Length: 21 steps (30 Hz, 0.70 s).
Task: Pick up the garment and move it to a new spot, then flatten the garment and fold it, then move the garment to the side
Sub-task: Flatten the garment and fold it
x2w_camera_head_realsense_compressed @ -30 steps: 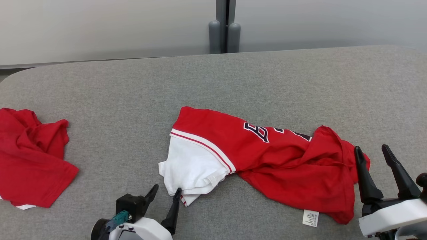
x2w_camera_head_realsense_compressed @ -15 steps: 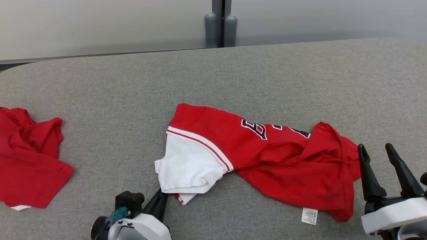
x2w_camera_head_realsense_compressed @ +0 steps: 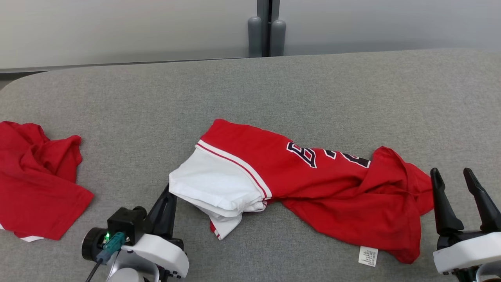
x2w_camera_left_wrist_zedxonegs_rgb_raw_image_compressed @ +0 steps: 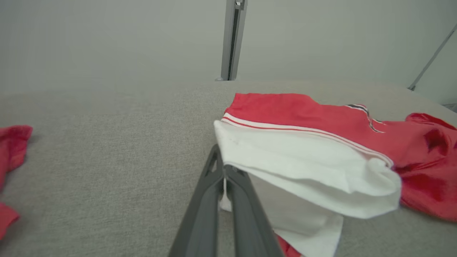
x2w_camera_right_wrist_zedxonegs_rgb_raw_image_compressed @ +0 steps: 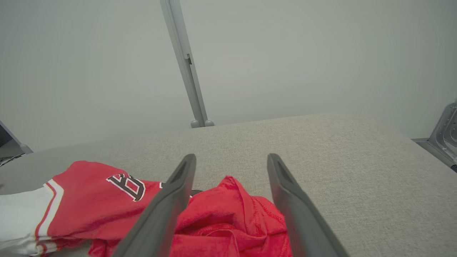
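Left wrist view: my left gripper (x2w_camera_left_wrist_zedxonegs_rgb_raw_image_compressed: 222, 167) is pinching the white jersey sleeve (x2w_camera_left_wrist_zedxonegs_rgb_raw_image_compressed: 296, 160) for lifting; right gripper (x2w_camera_right_wrist_zedxonegs_rgb_raw_image_compressed: 231, 161) is hanging open.

The red jersey (x2w_camera_head_realsense_compressed: 313, 184) lies crumpled across the middle of the grey fabric surface (x2w_camera_head_realsense_compressed: 274, 90). Its dark, white-edged lettering faces up, its right end is bunched in folds, and a white care label (x2w_camera_head_realsense_compressed: 368, 256) shows at the near hem. One corner of its white sleeve (x2w_camera_head_realsense_compressed: 211, 184) is raised, pinched by the left gripper (x2w_camera_head_realsense_compressed: 171, 192).

Bare lab or test bay: grey cloth-covered table (x2w_camera_right_wrist_zedxonegs_rgb_raw_image_compressed: 321, 142) under the fingers (x2w_camera_right_wrist_zedxonegs_rgb_raw_image_compressed: 171, 200), blank pale wall (x2w_camera_right_wrist_zedxonegs_rgb_raw_image_compressed: 285, 53) and metal post (x2w_camera_right_wrist_zedxonegs_rgb_raw_image_compressed: 186, 64) beyond them.
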Tool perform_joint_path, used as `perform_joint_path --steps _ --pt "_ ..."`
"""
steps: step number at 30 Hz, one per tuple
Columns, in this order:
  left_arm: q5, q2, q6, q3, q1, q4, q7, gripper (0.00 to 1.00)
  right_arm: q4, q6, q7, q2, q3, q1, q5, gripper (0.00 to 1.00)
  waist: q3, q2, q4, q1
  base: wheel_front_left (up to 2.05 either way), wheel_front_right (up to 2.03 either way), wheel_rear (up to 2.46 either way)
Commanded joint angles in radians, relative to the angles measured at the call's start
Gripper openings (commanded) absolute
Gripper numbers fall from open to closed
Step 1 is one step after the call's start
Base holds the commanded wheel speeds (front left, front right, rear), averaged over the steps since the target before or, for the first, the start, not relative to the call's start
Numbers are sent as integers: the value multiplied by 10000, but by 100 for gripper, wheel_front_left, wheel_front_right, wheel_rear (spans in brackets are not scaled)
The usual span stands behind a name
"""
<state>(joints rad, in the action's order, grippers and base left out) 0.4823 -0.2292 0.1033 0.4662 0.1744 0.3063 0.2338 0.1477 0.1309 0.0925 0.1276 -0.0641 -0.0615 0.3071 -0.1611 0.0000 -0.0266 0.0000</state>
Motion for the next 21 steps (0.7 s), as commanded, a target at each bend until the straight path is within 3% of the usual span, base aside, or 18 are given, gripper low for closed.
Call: perform_joint_path --steps 1,12,21 --pt "-116 -176 153 -83 -45 -403 46 0 22 -3 -20 95 -117 24 -70 100 -30 0 -32 0 0 0 0" --pt "-404 -597 630 -61 -65 -2241 -459 0 -901 -3 313 522 -660 382 85 100 -669 0 -77 0 0 0 0" --pt "-622 -422 496 164 726 -2457 -460 0 -2089 -3 1205 1796 787 2323 739 100 -1858 0 -434 0 0 0 0"
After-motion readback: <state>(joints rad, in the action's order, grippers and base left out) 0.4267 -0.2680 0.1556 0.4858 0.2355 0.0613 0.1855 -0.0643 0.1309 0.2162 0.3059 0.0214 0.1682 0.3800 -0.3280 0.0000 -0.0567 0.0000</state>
